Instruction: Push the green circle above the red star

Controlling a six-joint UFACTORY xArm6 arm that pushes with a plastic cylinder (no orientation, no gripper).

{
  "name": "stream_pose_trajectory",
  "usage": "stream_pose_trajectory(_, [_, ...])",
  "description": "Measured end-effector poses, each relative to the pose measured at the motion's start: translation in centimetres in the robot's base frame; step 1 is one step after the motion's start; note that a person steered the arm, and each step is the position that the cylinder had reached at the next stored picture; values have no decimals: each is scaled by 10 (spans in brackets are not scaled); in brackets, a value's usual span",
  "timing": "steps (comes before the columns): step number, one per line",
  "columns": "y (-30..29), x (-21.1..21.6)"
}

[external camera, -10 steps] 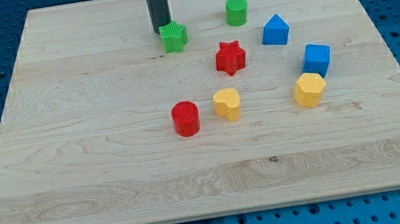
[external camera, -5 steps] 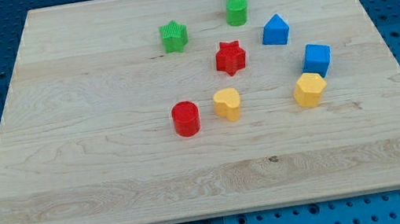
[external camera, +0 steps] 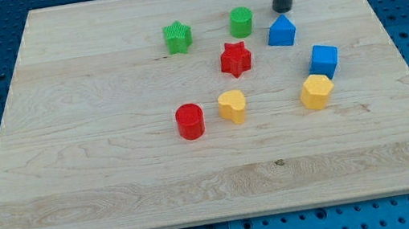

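Observation:
The green circle [external camera: 240, 22] is a short green cylinder standing on the wooden board [external camera: 96, 147], just above and slightly right of the red star [external camera: 235, 59]. My tip [external camera: 282, 9] is to the right of the green circle, apart from it, and right above the blue triangular block [external camera: 281, 31]. The rod rises out of the view's top.
A green star [external camera: 177, 37] lies left of the green circle. A red cylinder [external camera: 189, 121] and a yellow heart-like block [external camera: 232, 105] lie below the red star. A blue cube [external camera: 325, 59] and a yellow block [external camera: 316, 91] lie at the right.
My tip moved from the green star across to the green circle, then on to the right above the blue triangular block. The green circle shifted slightly down and left.

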State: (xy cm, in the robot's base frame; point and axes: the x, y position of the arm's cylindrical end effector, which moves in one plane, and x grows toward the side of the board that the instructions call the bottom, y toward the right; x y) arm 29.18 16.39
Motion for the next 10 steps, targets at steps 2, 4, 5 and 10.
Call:
stream_pose_trajectory(2, [0, 6])
stream_pose_trajectory(4, [-19, 16])
stream_pose_trajectory(5, [-27, 18])
stream_pose_trajectory(10, [-75, 24])
